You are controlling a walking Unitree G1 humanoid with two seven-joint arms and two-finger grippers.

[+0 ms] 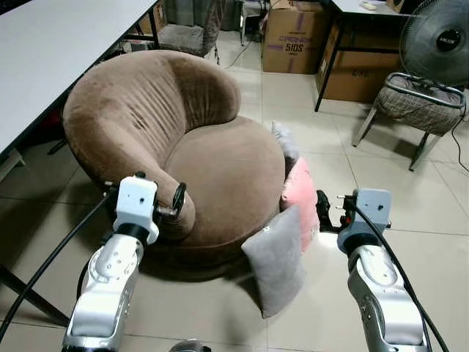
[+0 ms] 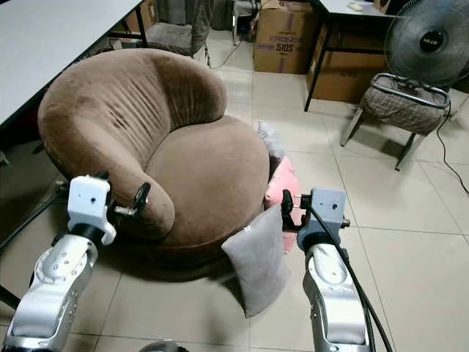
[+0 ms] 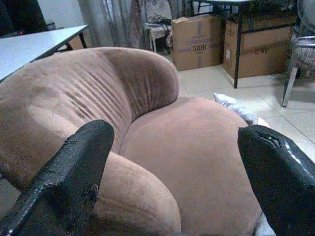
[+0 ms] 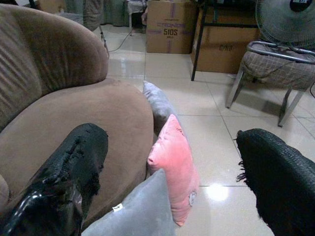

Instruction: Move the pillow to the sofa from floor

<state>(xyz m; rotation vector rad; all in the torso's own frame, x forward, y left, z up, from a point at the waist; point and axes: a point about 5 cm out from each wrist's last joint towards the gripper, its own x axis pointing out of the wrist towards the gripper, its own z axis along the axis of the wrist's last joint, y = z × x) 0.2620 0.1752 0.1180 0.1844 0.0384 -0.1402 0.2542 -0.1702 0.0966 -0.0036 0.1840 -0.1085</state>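
Right wrist view has my right gripper [image 4: 167,182] spread wide over the pink pillow [image 4: 173,164] leaning on the sofa [image 1: 220,169] at its 3 o'clock; left gripper [image 3: 177,182] wide apart too.

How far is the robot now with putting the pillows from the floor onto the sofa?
Nothing is done yet: the grey pillow, pink pillow and a third pillow stand on the floor against the sofa. In hand: right claw open, facing the pink one. Left: grasping, lifting, placing.
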